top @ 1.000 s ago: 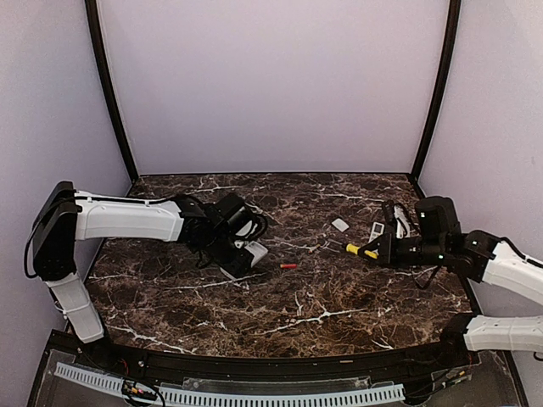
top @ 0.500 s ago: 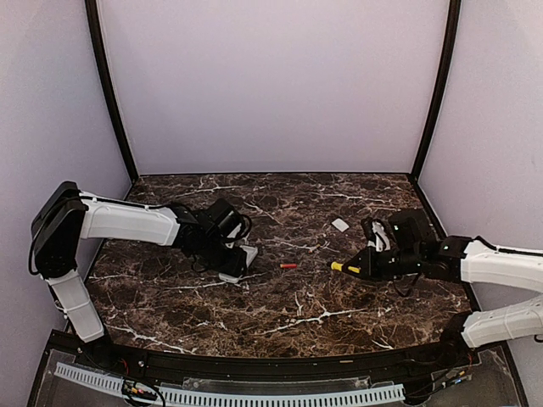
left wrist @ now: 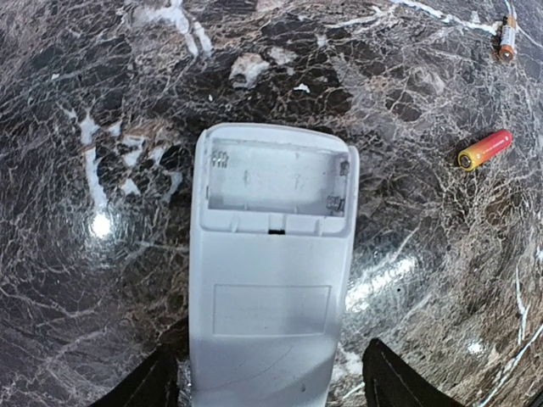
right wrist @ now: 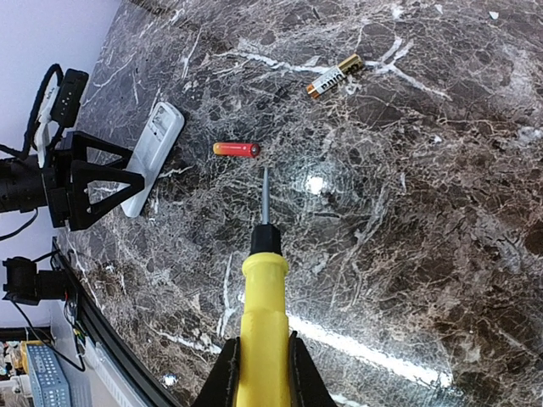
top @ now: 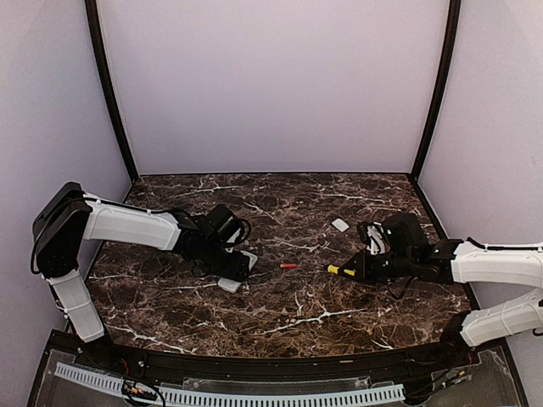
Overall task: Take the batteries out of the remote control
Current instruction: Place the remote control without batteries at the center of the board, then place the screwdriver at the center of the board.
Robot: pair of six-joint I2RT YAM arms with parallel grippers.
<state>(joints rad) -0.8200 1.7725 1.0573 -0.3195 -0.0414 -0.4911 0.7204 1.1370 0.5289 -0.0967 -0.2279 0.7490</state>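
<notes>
Left wrist view: bay bare, unloading seemingly finished

Shows a grey plastic remote (left wrist: pixel 270 280) lying back-up on glossy veined marble table (left wrist: pixel 76 280), rectangular bay (left wrist: pixel 276 178) empty, straddled by left gripper (left wrist: pixel 270 360), fingers spread wide, not pinching. Finds slim red battery (left wrist: pixel 485 149) loose just right of it, gold-and-black battery (left wrist: pixel 506 36) farther off. Has right gripper (right wrist: pixel 261 365) clamped on yellow-handled screwdriver (right wrist: pixel 263 297), thin steel tip near red battery. Calls next for backing away, leaving cells lying.

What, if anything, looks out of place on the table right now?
Nothing damaged. The remote lies back up, its compartment bare; a red battery and a gold-and-black battery lie loose, apart.
</notes>
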